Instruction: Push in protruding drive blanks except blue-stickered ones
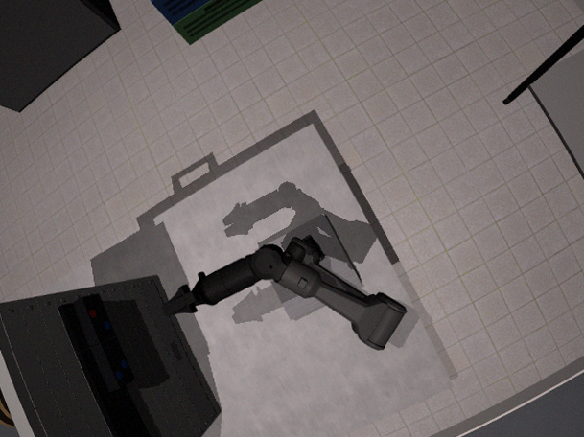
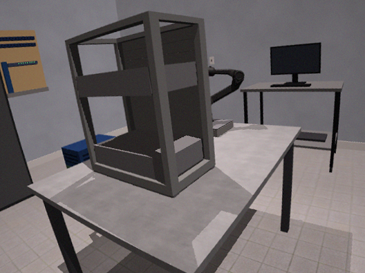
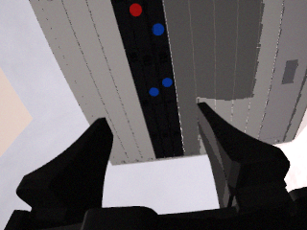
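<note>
Tool [image 3: 156,148]: fingers spread wide, nothing between them; nearest item in the wrist view, aimed at the rack's front. Judged to stand spread because the work is pushing, not gripping.
Arm [image 1: 329,289]: reaches from its base across the table toward the rack; elbow folded, so that the wrist stands level with the front face. In the exterior view only its elbow shows behind the rack.
Table [image 2: 145,213]: grey top on dark legs; carries the arm and the rack, well apart from each other at the bases.
Rack [image 2: 159,91]: open grey frame standing upright near the table's far left edge as the top view shows it; unfastened, hence any push is best kept straight and gentle.
Front face [image 3: 83,64]: pale ribbed panel with a dark column of drive blanks [image 3: 150,109] just beyond the tool, not touched.
Red sticker [image 3: 134,10]: at the far end of the column; judged to mark a blank that may be pushed.
Blue stickers [image 3: 159,29]: three seen, one next to the red, two close together nearer the middle; these blanks are to be left alone.
Protrusion: which blanks stick out cannot be told from these views.
Step in hand: lining up on the column, no blank yet pressed.
</note>
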